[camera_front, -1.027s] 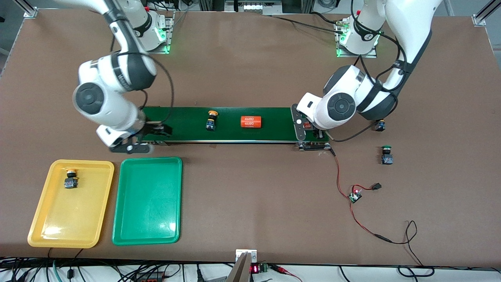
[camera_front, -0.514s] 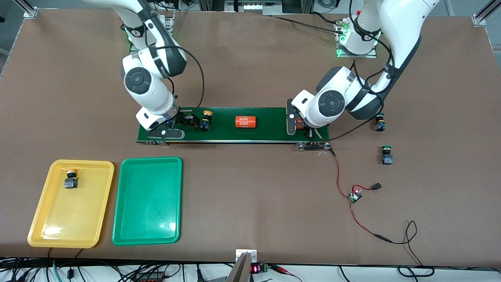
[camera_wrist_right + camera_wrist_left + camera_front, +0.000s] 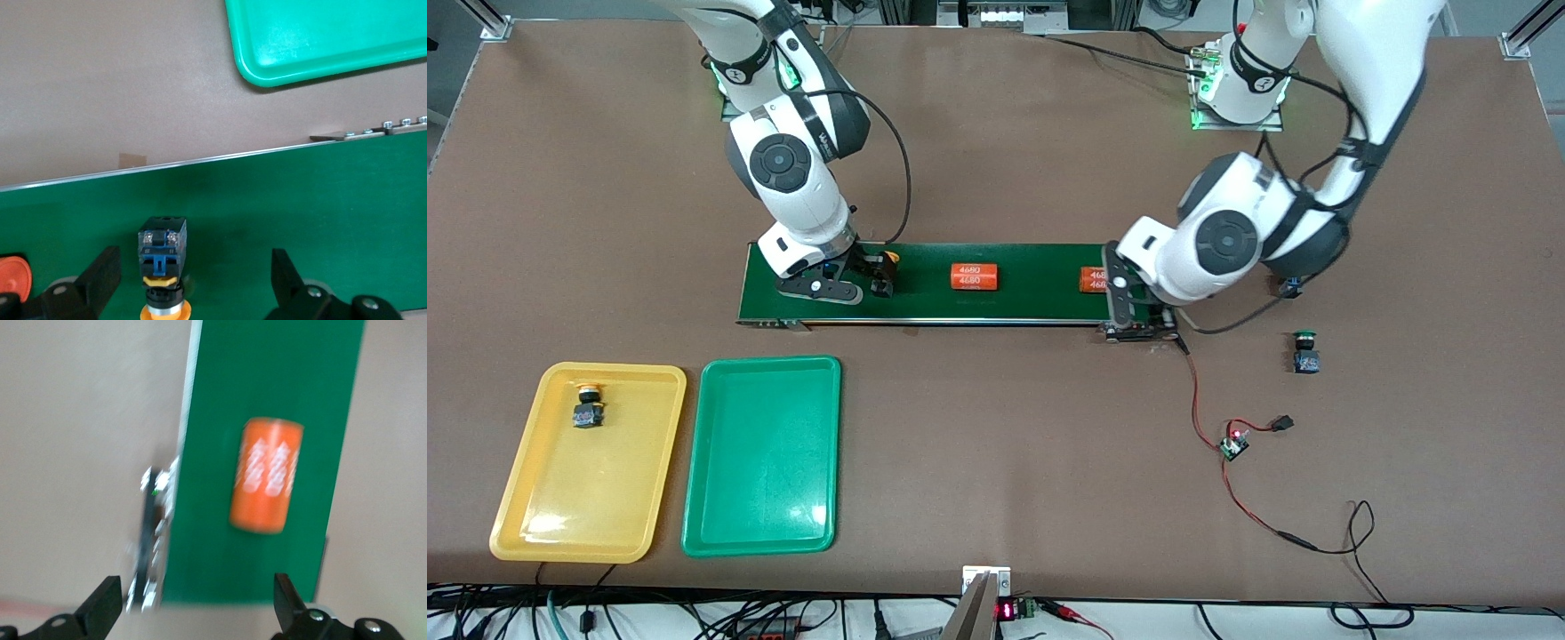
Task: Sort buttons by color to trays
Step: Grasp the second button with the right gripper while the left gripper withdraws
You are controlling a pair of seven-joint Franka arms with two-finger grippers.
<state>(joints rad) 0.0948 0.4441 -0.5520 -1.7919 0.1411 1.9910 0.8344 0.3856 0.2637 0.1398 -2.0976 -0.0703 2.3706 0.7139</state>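
Yellow tray (image 3: 589, 462): shallow glossy plastic rectangle with rounded corners, nearest the front camera at the right arm's end of the table.
Button in yellow tray (image 3: 588, 407): round yellow cap on a blocky black-and-blue body, lying near the tray's far edge at about 12 o'clock from the tray's middle.
Green tray (image 3: 763, 455): same smooth plastic shape, just beside the yellow tray at its 3 o'clock, apart from it.
Green button (image 3: 1305, 350): round green cap on a dark body, on the matte brown table (image 3: 1005, 444) toward the left arm's end.
Wires (image 3: 1245, 462): thin red and black leads with a small circuit board, at about 7 o'clock from the green button.
Belt (image 3: 960, 284): long flat dark-green strip with metal edges, farther from the camera than the trays.
Orange cylinders: one (image 3: 971, 276) lies mid-belt; another (image 3: 267, 475) lies on its side at the belt's end.
Yellow button on belt (image 3: 162, 263): lies on its side on the belt, between the right gripper's fingers.
Right gripper (image 3: 193, 280): low over the belt, black fingers spread wide on either side of the button, not touching it.
Left gripper (image 3: 197, 603): over the belt's end by the orange cylinder, fingers spread wide, holding nothing.
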